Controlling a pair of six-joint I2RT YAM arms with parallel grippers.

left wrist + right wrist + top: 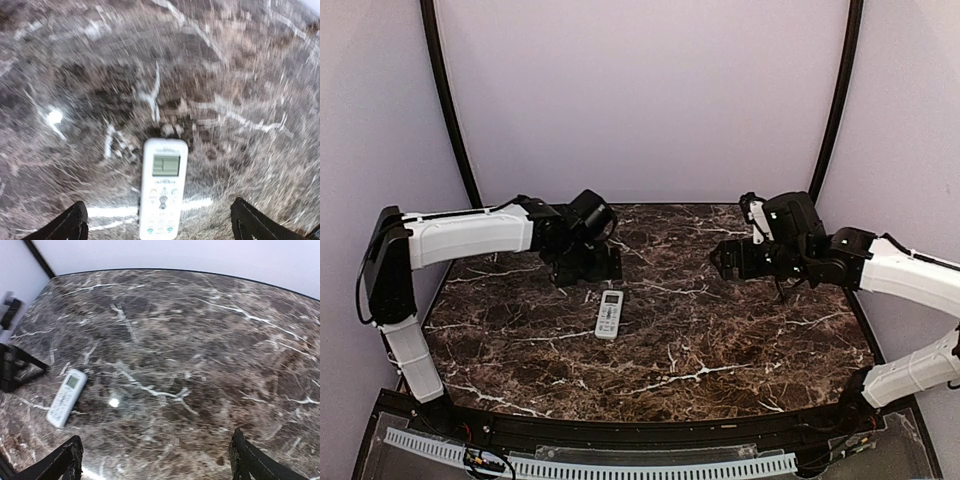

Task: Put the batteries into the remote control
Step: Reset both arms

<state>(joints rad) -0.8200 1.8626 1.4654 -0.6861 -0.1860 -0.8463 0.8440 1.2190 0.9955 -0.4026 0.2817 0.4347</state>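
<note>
Left wrist view: remote control (162,195) buttons-up, just near of left gripper (159,201), fingers (70,226) spread wide; right gripper (155,437) likewise spread, well apart rightward

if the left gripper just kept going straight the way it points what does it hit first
Probably the remote control, lying face up on the table and centred ahead of the open left gripper in its wrist view. Depth is unclear, so it might reach the table beside it instead.
</note>
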